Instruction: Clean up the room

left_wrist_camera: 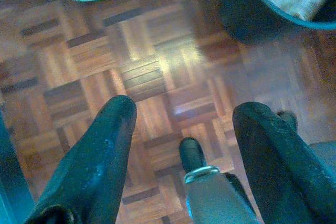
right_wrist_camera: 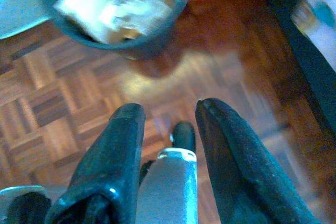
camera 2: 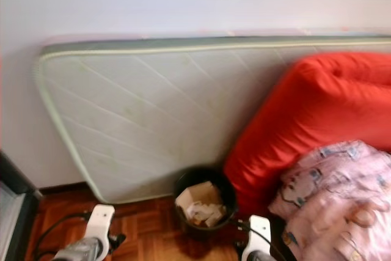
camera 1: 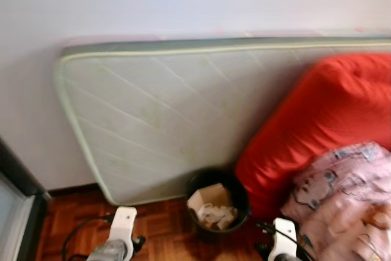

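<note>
Wrist views: hands [left_wrist_camera: 181, 116] [right_wrist_camera: 168, 111] spread over parquet [left_wrist_camera: 157, 66].

A pale grey-green mattress [camera 1: 165, 114] with diamond quilting leans by a bright red cushion [camera 1: 317, 126]. A pink printed blanket [camera 1: 342, 200] lies beside a black bin [camera 1: 217, 203] on brown parquet floor [left_wrist_camera: 157, 77].

Soft daylight, motion-blurred throughout (glare patches on the parquet [left_wrist_camera: 173, 61]).
</note>
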You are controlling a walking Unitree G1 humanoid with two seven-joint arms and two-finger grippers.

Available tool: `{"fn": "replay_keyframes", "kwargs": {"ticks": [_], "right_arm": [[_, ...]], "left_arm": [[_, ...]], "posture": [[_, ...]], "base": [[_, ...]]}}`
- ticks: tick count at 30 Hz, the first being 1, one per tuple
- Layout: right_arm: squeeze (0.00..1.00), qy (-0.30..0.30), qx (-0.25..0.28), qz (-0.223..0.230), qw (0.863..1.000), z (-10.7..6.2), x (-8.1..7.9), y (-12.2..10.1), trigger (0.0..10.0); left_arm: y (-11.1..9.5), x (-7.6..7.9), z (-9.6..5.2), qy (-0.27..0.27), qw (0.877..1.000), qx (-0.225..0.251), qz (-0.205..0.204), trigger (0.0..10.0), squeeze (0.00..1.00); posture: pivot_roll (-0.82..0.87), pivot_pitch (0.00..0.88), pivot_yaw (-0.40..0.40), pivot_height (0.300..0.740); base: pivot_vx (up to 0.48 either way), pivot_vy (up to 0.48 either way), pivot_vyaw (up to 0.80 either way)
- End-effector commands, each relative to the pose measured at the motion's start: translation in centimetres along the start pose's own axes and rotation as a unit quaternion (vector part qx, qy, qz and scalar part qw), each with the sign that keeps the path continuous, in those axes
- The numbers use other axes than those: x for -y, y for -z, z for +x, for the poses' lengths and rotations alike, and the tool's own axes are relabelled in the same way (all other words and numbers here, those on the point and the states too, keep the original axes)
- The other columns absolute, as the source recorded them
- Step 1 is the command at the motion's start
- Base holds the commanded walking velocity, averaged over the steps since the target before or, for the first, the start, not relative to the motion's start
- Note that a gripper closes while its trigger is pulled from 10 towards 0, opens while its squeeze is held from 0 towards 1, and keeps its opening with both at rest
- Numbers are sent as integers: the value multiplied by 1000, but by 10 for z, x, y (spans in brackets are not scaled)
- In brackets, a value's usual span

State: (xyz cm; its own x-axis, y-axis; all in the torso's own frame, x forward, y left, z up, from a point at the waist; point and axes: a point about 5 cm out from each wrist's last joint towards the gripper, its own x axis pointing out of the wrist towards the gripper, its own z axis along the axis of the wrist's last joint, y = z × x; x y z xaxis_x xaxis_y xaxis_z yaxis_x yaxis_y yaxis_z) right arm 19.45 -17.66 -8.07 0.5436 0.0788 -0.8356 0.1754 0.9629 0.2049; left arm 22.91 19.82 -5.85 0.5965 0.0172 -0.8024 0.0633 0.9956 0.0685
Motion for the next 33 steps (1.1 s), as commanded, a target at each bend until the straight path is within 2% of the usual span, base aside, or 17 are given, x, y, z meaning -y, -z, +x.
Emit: {"fn": "replay_keyframes", "kwargs": {"ticks": [1,33], "right_arm": [[0,10,0,0,1000,-1,7,-1,10000],[0,11,-1,-3,1000,-1,7,0,10000]], "left_arm": [[0,8,1,10,1000,-2,5,10000,0],[0,8,1,8,1000,-6,12,10000,0]], "posture": [[-24,0,-67,740],[-25,0,-69,740]], "base": [[0,0,-800],[0,-15,-800]]}}
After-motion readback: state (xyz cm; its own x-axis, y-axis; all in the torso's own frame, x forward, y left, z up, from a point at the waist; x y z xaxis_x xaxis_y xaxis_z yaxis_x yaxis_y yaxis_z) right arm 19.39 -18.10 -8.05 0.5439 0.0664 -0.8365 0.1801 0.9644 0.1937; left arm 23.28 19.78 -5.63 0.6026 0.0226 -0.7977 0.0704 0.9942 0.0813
